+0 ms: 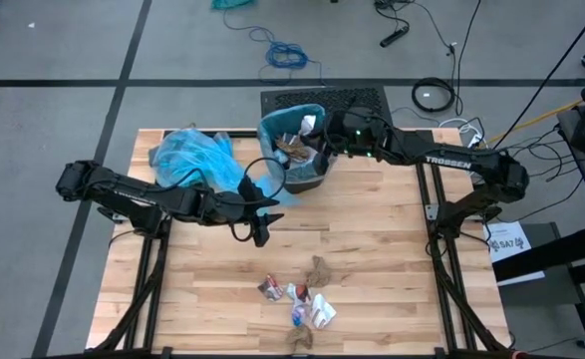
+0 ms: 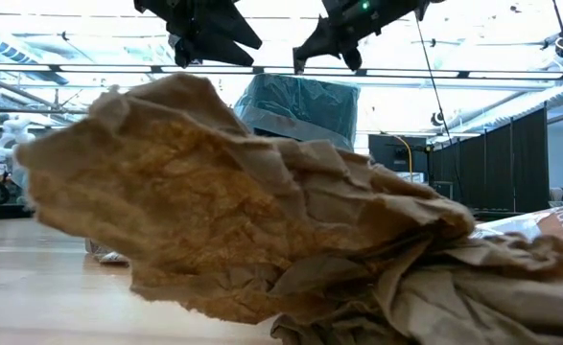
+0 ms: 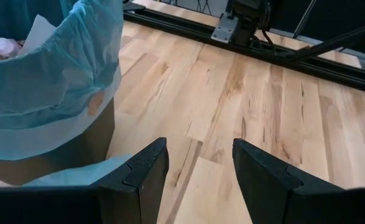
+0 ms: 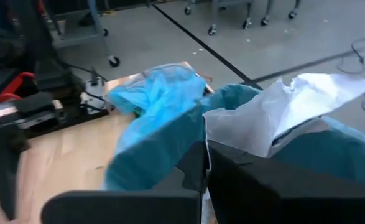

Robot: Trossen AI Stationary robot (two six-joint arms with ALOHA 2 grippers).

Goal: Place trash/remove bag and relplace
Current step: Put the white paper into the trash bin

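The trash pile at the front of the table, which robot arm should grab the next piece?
Probably the left. Its left gripper hangs open and empty over the bare wood, nearer the trash. The right gripper is shut, holding white paper over the bin at the table's back.

The overhead picture is evenly lit and fairly sharp, with only faint, soft shadows under the arms on the tabletop (image 1: 372, 229). Seen from table height, bright ceiling strips (image 2: 377, 69) wash out the background, and a crumpled brown paper wad (image 2: 233, 201) close to the lens looks soft and out of focus. The left wrist picture is clear and warm. In the right wrist picture, the near blue bag (image 4: 163, 118) smears and is blurred.
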